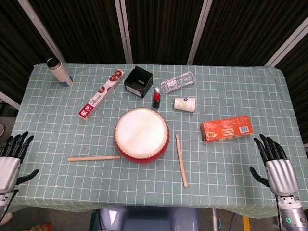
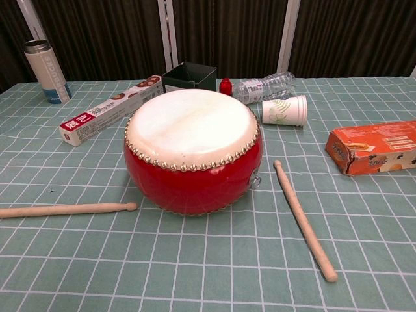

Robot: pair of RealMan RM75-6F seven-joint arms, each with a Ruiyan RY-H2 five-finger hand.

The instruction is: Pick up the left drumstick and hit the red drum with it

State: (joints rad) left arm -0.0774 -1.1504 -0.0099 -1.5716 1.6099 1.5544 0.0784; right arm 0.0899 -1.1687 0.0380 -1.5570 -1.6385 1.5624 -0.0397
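The red drum [image 1: 142, 134] [image 2: 194, 149] with its pale skin stands mid-table. The left drumstick [image 1: 93, 158] [image 2: 65, 209] lies flat to the drum's left, its tip pointing at the drum. A second drumstick [image 1: 181, 160] [image 2: 304, 219] lies to the drum's right. My left hand [image 1: 10, 161] hovers at the table's left edge, fingers spread and empty, well left of the left drumstick. At the right edge my right hand [image 1: 276, 166] is likewise open and empty. Neither hand shows in the chest view.
Behind the drum sit a long snack box [image 1: 101, 94], a black box [image 1: 138, 82], a small red bottle [image 1: 156, 98], a lying plastic bottle [image 1: 177, 83] and a paper cup [image 1: 185, 104]. A thermos [image 1: 59, 71] stands far left; an orange box [image 1: 227, 128] lies right.
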